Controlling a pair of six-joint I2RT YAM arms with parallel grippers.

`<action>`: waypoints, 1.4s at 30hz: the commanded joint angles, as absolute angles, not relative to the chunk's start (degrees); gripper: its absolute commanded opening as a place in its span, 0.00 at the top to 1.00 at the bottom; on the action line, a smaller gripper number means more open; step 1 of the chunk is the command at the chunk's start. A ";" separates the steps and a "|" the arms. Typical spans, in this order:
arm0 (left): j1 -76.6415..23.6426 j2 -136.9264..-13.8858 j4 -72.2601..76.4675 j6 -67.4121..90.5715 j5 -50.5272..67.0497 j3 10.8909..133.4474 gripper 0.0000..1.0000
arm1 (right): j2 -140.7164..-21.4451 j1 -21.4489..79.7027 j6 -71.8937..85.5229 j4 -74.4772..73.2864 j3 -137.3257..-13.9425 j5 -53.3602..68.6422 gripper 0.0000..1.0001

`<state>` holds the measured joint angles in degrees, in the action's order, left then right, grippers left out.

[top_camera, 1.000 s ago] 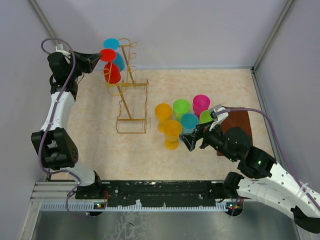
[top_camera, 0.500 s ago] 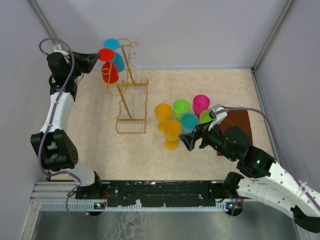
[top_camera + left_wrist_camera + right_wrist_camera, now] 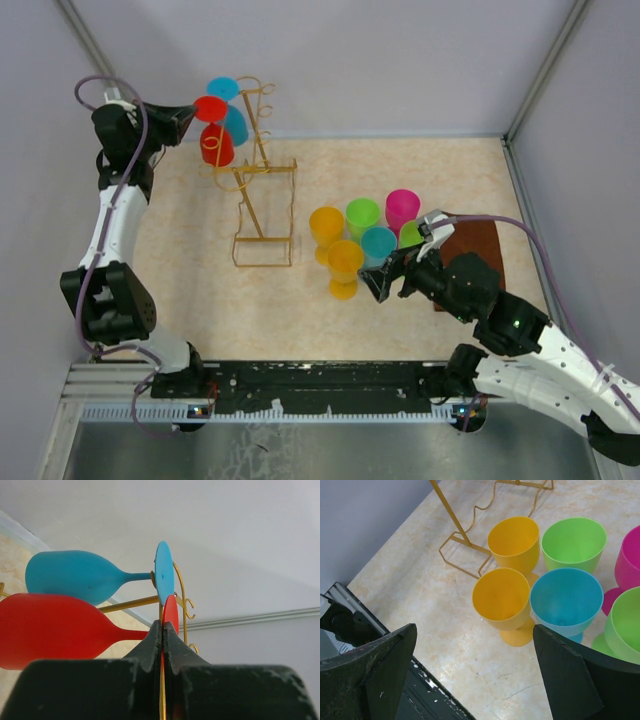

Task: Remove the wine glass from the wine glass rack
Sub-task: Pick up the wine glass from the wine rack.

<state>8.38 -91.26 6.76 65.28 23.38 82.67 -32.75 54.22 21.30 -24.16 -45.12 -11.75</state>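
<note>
The pale speckled table top point(image 3: 430, 170) carries the tall golden-yellow wire wine glass rack point(image 3: 262, 215) at its far left. A cluster of orange, green, pink and teal plastic goblets point(image 3: 365, 245) stands upright at centre right.

The right gripper point(image 3: 400, 262) hangs higher than that cluster with its jaws spread wide and nothing between them.

The left gripper point(image 3: 188, 118) is up at the rack's top arm, jaws pinched tight on the round foot of the red plastic wine glass point(image 3: 45, 630), which hangs upside down with its bowl pointing down to the table. The blue wine glass point(image 3: 65, 575) hangs just behind it, hooked on the rack.

Over the last second the left gripper and the red glass have edged a little to the left, away from the rack's post. That suggests the pull-off is under way. A gold wire runs right along the jaws in the wrist view, so I cannot tell whether the foot is clear of its hook yet.
</note>
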 commanded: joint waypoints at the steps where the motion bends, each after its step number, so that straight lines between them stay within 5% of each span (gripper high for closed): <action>1: 8.22 -88.42 8.08 64.29 21.83 84.46 1.00 | -32.63 54.23 21.97 -22.99 -47.55 -12.85 0.01; 16: 8.22 -84.99 4.88 60.50 15.02 85.20 1.00 | -32.35 54.28 22.08 -22.94 -47.39 -13.08 0.01; 25: 8.23 -74.84 6.89 54.41 8.92 74.07 1.00 | -32.41 54.29 21.79 -22.85 -47.27 -13.15 0.01; 35: 8.71 -53.31 -9.60 39.82 -9.14 64.29 1.00 | -29.07 54.23 19.57 -19.31 -45.37 -22.68 0.01; 42: 8.71 -49.21 -23.52 37.43 -0.69 62.00 1.00 | -27.91 54.26 16.15 -15.29 -42.87 -22.04 0.01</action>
